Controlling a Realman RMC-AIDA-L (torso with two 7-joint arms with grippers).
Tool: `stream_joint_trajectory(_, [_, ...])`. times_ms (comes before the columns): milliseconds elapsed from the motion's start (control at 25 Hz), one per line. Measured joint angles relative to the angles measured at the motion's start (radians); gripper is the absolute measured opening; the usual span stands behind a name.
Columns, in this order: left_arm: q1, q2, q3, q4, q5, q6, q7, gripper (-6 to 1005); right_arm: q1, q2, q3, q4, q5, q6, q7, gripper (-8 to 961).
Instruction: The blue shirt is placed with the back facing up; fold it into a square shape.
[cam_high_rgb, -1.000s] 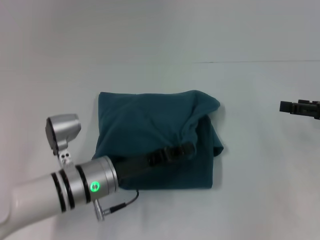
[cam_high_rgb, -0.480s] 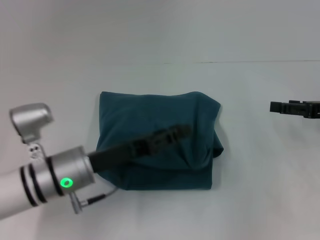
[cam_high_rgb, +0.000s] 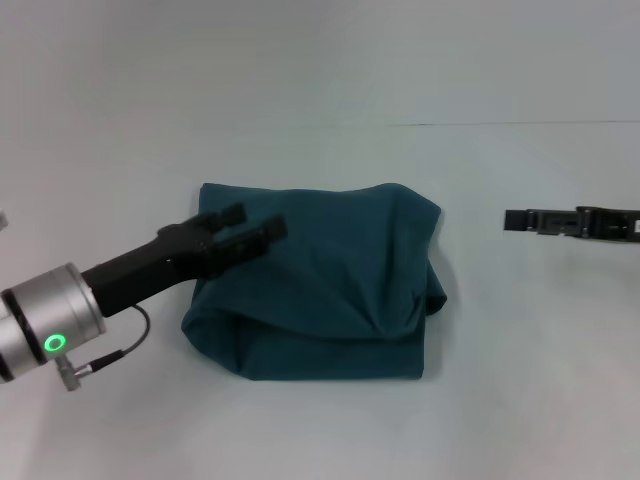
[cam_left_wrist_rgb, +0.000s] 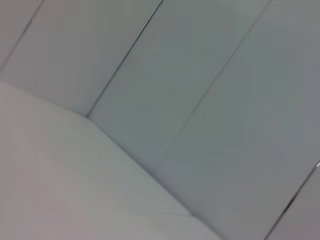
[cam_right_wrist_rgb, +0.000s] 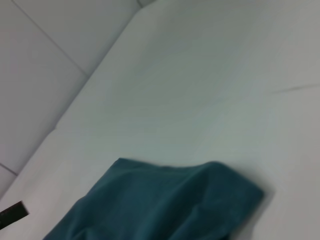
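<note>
- Two hands in play, but only one near the cloth — the left hand (cam_high_rgb: 250, 226) hangs over the left part of the blue shirt (cam_high_rgb: 330, 285) with its fingers (cam_high_rgb: 262, 231) spread a bit apart and nothing between them.
- The right hand (cam_high_rgb: 512, 219) sits well off to the right of the shirt, above the bare table (cam_high_rgb: 520, 400). We can't tell from these views whether it's parted or closed.
- The shirt lies mid-table as a rough folded block — top edge fairly straight, but the right side bulges, with a loose flap hanging out near the lower right corner.
- Our read: the fold is mostly in place and what's left is tidying. To do that well we'd keep the left hand clear of the top layer so it doesn't snag the knit and drag the fold open.
- The lumpy right edge is the weak spot. We'd tuck or flatten that flap toward the middle, pressing down, not pulling sideways, since soft knit likes to slide over itself.
- The left wrist view shows only pale wall panels and table; the right wrist view catches the shirt's far corner.
- Writing or brands: none we can read — the shirt is plain, no print or label showing.
</note>
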Motion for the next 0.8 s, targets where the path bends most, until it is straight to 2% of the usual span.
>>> stream_joint_trajectory(200, [0.016,0.015,-0.001,0.042,0.07,-0.029,0.079,839,0.022,0.004,-0.018,0.064,-0.002,-0.005,0.051,915])
stream_joint_trajectory(280, [0.024,0.014,-0.001,0.058,0.093,-0.033,0.115,911,0.037,0.007,-0.033,0.09,-0.002,-0.002,0.077,915])
stream_joint_trajectory(480, [0.061,0.008,-0.002,0.096,0.103,-0.028,0.218,921,0.071,0.028,-0.049,0.112,-0.002,0.001,0.134,915])
stream_joint_trajectory(800, [0.1,0.007,-0.014,0.14,0.144,-0.026,0.258,921,0.102,0.061,-0.108,0.119,-0.002,0.026,0.214,916])
